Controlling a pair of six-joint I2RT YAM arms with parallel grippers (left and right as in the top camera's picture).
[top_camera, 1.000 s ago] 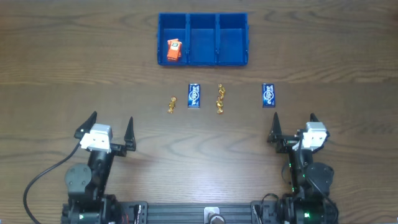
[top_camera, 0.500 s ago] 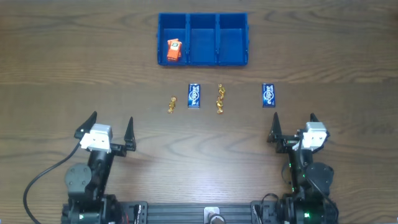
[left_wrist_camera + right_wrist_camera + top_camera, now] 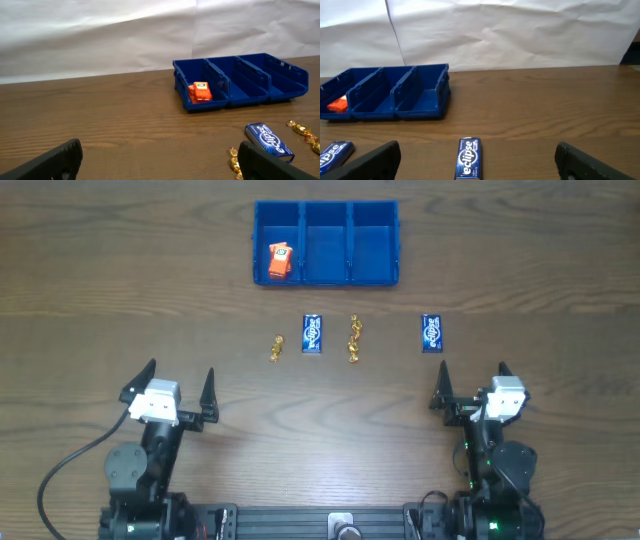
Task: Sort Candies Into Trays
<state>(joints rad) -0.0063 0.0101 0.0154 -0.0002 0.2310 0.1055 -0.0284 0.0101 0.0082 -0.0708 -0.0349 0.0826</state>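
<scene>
A blue three-compartment tray [image 3: 326, 278] stands at the back of the table, with orange candies [image 3: 280, 261] in its left compartment. In front of it lie a small gold candy [image 3: 277, 348], a blue mint pack [image 3: 312, 333], a cluster of gold candies [image 3: 354, 339] and a second blue pack [image 3: 432, 333]. My left gripper [image 3: 180, 386] hovers open near the front left, nothing between its fingers. My right gripper [image 3: 470, 383] is open at the front right, just short of the second blue pack [image 3: 469, 158]. The left wrist view shows the tray [image 3: 240, 92], orange candies [image 3: 200, 92] and first pack [image 3: 268, 142].
Bare wooden tabletop lies between the grippers and the row of candies. A white backdrop [image 3: 510, 35] rises behind the table's far edge. The tray's middle and right compartments hold nothing.
</scene>
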